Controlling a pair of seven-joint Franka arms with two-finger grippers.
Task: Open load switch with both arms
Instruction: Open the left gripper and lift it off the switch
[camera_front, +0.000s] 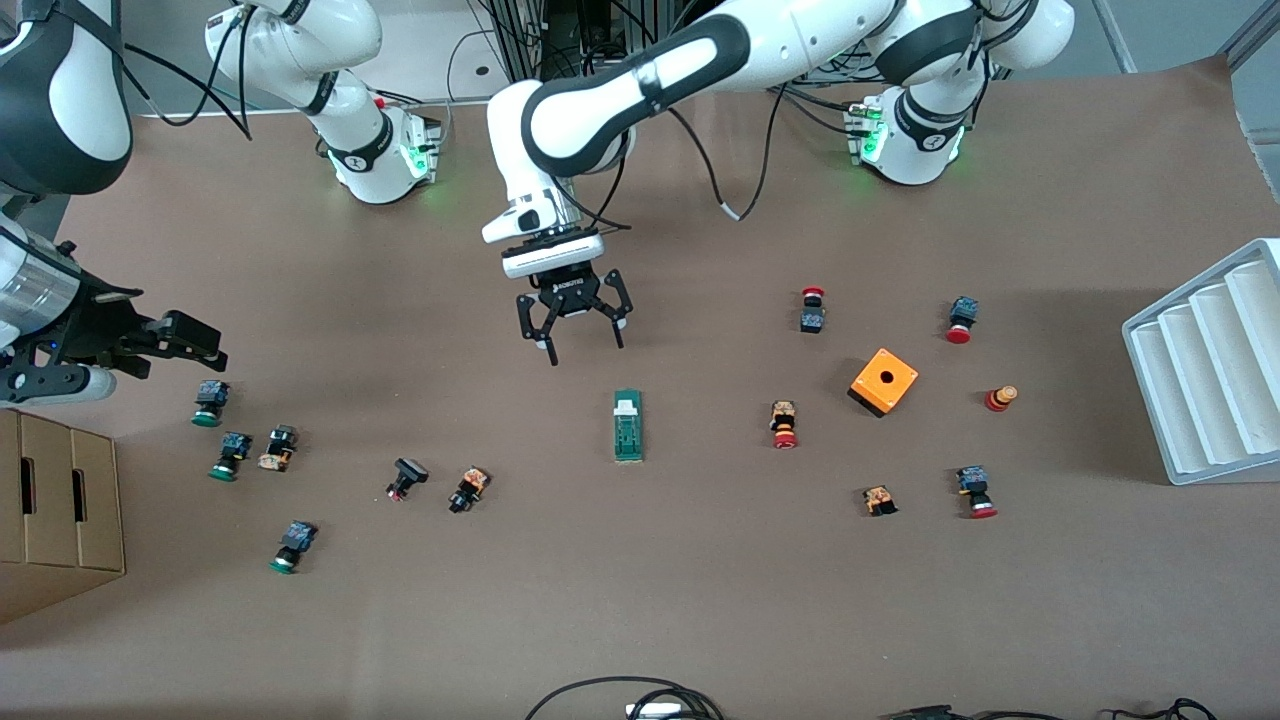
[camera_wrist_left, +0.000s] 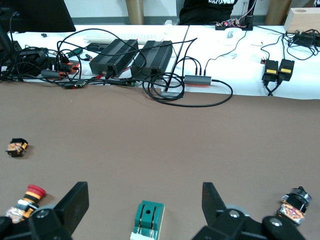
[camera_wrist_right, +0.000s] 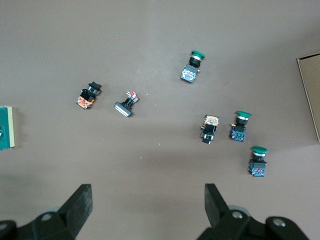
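Even, bright overhead light covers the brown counter (camera_front: 700, 600). Shadows are soft and short beside the small parts. Green glows mark both arm bases. All views are sharp, with little glare.

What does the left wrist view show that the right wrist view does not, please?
Only the left wrist view shows the left gripper open above the load switch, a red-capped button and the cable-strewn bench past the table's edge. Only the right wrist view shows the right gripper open, three green-capped buttons and a cardboard box. Both share the load switch, cut off at the edge of the right wrist view.
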